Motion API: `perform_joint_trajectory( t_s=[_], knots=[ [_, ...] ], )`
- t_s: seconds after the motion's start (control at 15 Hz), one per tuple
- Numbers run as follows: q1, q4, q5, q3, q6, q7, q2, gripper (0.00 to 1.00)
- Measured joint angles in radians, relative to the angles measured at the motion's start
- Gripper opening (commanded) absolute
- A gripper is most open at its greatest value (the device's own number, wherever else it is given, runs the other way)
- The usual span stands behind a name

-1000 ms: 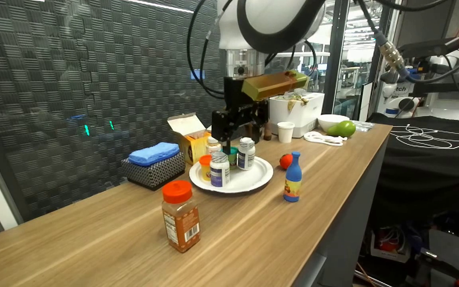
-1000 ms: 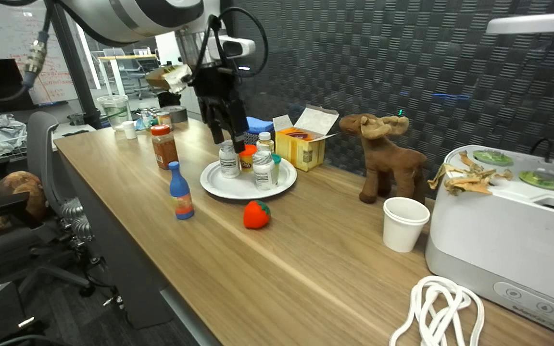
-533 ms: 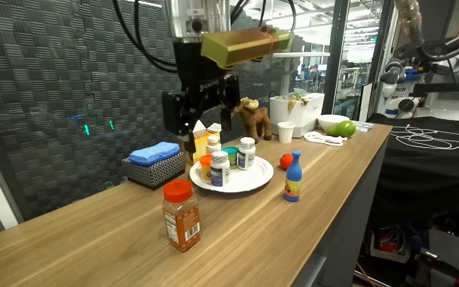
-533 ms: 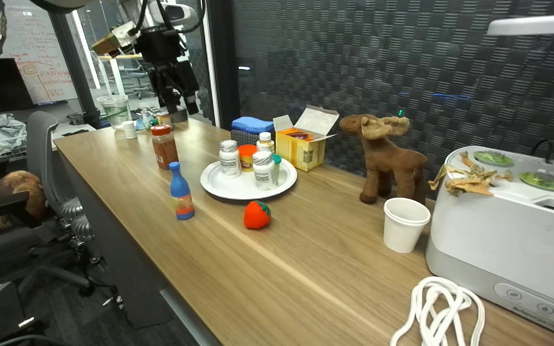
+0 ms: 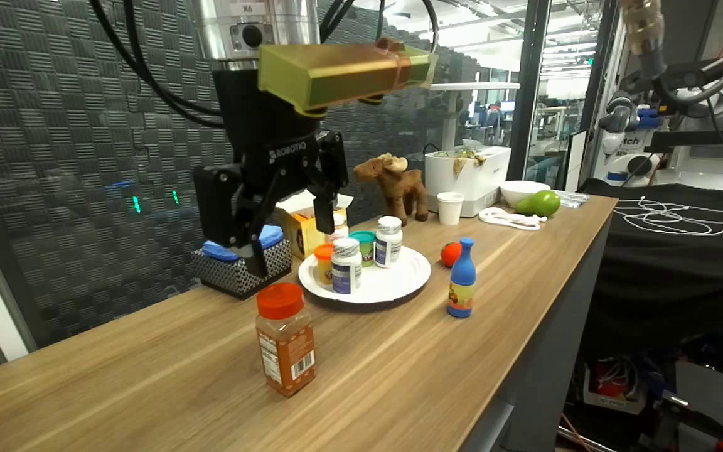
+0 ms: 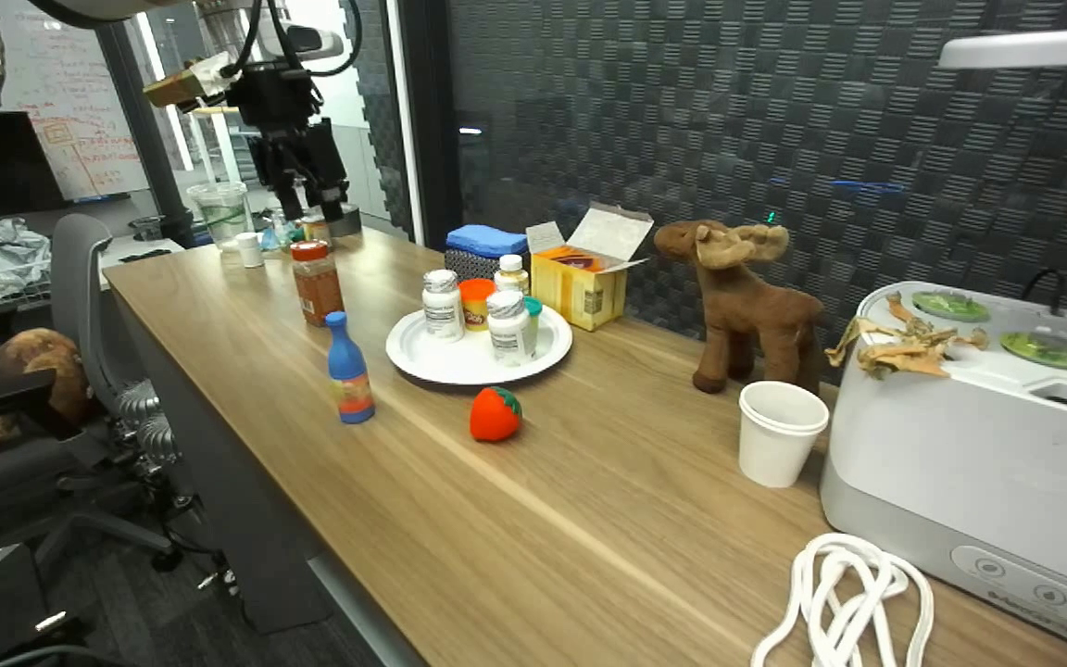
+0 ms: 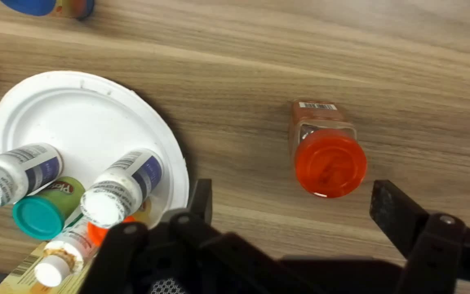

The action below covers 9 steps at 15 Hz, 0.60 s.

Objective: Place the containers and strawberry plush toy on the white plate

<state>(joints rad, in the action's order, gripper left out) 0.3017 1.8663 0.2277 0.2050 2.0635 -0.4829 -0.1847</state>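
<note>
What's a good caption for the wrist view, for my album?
Open gripper near a red-capped jar, bottles on a white plate.

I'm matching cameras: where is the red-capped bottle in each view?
In an exterior view: red-capped bottle below centre, slightly left.
In an exterior view: red-capped bottle left of centre, slightly high.
In the wrist view: red-capped bottle right of centre.
Shared landmark: the white plate, in all views.

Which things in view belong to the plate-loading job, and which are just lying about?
Job:
white plate
strawberry plush
red-capped jar
blue bottle
three white-capped bottles
orange-lidded tub
teal-lidded tub

Lying about:
brown plush moose
yellow box
blue cloth
paper cups
white appliance
</note>
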Motion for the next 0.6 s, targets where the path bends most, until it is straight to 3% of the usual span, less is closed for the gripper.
perform_joint_trajectory(
  t_s=[0.6],
  knots=[
    [-0.002, -0.008, -0.124, 0.001, 0.002, 0.028, -0.03, 1.0]
  ],
)
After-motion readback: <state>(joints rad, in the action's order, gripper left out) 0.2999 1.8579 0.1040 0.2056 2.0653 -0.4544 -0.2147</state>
